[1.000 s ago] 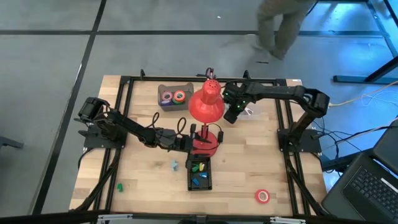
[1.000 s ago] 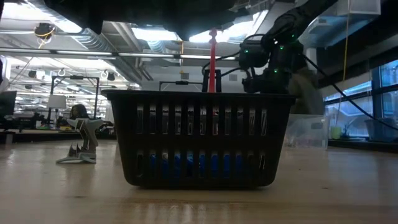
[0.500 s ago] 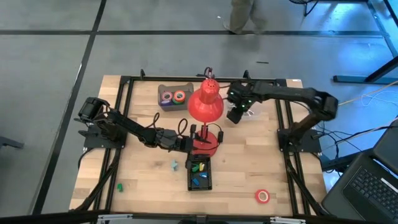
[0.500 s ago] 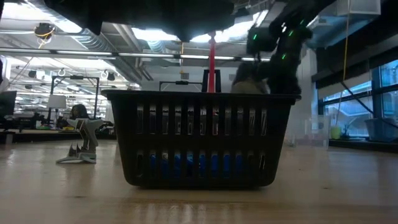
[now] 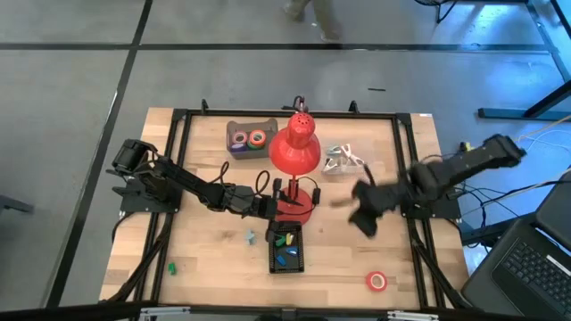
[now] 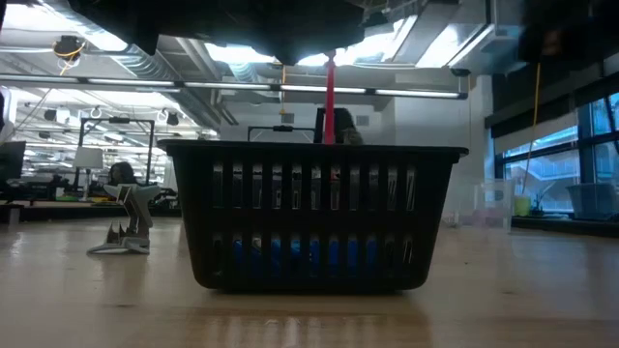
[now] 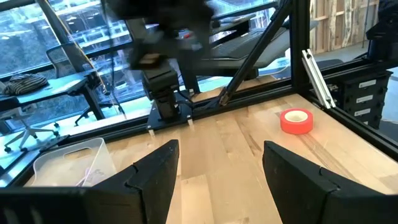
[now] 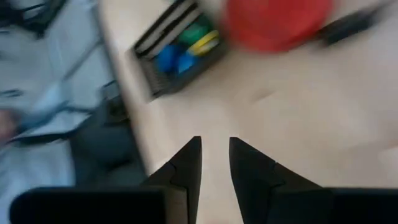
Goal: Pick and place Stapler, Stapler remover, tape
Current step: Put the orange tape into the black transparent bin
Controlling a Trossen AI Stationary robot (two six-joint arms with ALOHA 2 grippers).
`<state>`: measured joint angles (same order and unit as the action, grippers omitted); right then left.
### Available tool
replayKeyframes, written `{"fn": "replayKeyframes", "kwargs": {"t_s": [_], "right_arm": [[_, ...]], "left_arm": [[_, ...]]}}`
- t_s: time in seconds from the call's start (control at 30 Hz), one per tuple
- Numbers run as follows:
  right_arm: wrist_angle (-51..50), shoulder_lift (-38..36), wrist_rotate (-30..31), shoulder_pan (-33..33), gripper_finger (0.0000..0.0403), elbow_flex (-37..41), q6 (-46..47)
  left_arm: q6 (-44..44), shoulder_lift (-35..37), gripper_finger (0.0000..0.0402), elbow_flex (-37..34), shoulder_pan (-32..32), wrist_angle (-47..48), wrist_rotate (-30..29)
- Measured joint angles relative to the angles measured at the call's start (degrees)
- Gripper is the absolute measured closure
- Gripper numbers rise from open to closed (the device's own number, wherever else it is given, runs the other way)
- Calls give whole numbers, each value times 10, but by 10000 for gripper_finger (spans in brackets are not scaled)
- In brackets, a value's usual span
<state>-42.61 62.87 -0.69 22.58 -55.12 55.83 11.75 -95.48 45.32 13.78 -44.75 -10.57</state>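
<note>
While the red tape roll (image 5: 377, 282) sits flat on the table (image 5: 214, 259) at its near right corner, we see nothing in either tool. It lies well apart from the right gripper (image 5: 364, 219), nearer the table's front edge, and shows again in the left wrist view (image 7: 296, 121), far ahead of the left gripper's fingers (image 7: 155, 180). More tape rolls (image 5: 249, 138) sit in a grey tray (image 5: 251, 127) at the back, beyond the left gripper (image 5: 268, 207).

Right gripper hangs over bare wood right of the red lamp (image 5: 295, 152), blurred. Its own camera shows the fingers (image 8: 186, 165) with a narrow gap between them and nothing in it.

Left gripper is raised beside the lamp base (image 5: 296, 207), fingers part open, empty.

A black basket (image 5: 286, 251) with blue, yellow and green items lies just in front of the left gripper. A pale clear item (image 5: 342, 160) lies behind the right gripper; we can't tell what it is. A small teal piece (image 5: 251, 236) and a green piece (image 5: 170, 267) lie on the wood left of the basket.
</note>
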Motion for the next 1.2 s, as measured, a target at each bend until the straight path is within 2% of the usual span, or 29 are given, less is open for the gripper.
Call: {"fn": "replayKeyframes", "kwargs": {"t_s": [0.13, 0.23, 0.47, 0.67, 0.8, 0.9, 1.0, 1.2], "right_arm": [[112, 30, 11, 123, 321, 29, 113], [146, 74, 11, 190, 321, 31, 180], [144, 179, -36, 291, 321, 31, 340], [109, 250, -86, 311, 321, 31, 352], [65, 268, -136, 311, 321, 31, 352], [42, 268, -149, 311, 321, 31, 352], [33, 268, -147, 311, 321, 31, 350], [30, 268, -77, 311, 321, 31, 350]], "left_arm": [[-1, 0, 178, 0, 0, 0, 0], [-6, 0, 178, 0, 0, 0, 0], [-7, 0, 178, 0, 0, 0, 0], [-7, 0, 178, 0, 0, 0, 0], [-6, 0, 178, 0, 0, 0, 0], [-6, 0, 178, 0, 0, 0, 0], [-6, 0, 178, 0, 0, 0, 0], [-5, 0, 178, 0, 0, 0, 0]]}}
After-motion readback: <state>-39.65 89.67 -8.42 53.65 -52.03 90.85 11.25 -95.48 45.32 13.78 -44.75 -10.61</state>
